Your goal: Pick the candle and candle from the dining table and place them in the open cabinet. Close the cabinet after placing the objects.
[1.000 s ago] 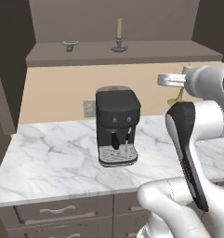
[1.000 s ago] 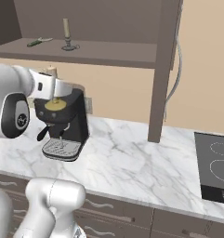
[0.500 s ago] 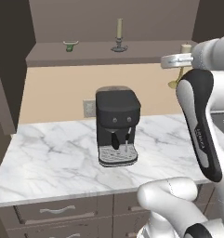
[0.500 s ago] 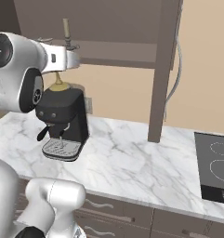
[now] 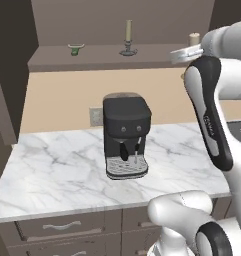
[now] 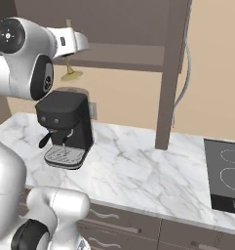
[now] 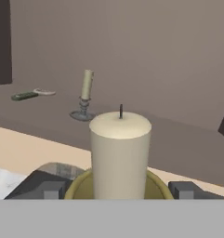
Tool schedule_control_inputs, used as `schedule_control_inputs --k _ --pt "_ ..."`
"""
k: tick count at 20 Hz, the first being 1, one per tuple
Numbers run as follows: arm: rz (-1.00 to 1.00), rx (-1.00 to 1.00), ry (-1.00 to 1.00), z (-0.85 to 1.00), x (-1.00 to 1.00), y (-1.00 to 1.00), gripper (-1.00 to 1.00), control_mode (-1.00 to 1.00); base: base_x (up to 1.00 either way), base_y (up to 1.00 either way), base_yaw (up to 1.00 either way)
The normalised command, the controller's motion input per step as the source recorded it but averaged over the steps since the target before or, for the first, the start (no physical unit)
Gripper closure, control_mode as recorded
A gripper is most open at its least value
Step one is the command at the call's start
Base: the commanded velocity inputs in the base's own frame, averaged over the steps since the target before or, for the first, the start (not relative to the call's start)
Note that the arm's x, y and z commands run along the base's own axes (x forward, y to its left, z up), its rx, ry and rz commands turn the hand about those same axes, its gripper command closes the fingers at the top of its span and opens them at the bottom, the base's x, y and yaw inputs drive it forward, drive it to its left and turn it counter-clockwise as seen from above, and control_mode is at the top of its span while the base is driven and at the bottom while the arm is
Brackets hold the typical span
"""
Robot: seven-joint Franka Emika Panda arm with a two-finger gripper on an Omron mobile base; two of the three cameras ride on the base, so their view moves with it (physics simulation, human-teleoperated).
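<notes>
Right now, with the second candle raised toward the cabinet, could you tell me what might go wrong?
1. The cream candle stands on a round dish in the gripper; a tilt could tip it out.
2. The slim candle already stands on the cabinet shelf ahead; pushing in deep might knock it over.
3. A drop would likely land on the coffee machine below.

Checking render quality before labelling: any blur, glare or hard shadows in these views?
Hand view: cream candle sharp and evenly lit, no glare. Left base view: soft flat light, faint shadow beneath the coffee machine on the counter. Right base view: cabinet interior dim, nothing blurred.
</notes>
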Motion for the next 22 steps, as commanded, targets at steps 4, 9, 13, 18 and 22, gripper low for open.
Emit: schedule_control_inputs --k 4,9,13,18,22 --pt "0.0 -0.02 -0.03 0.1 0.45 0.0 1.0 -1.0 0.0 0.0 0.0" --pt "0.08 0.09 0.0 0.08 0.45 -0.02 1.0 -1.0 0.0 0.0 0.0" --pt "0.09 0.04 0.0 0.0 0.45 0.0 1.0 -1.0 0.0 0.0 0.0" --pt "0.03 0.0 0.0 -0.04 0.4 0.0 1.0 -1.0 0.0 0.0 0.0" --pt "0.0 0.03 0.0 0.0 0.44 -0.08 1.0 -1.0 0.0 0.0 0.0"
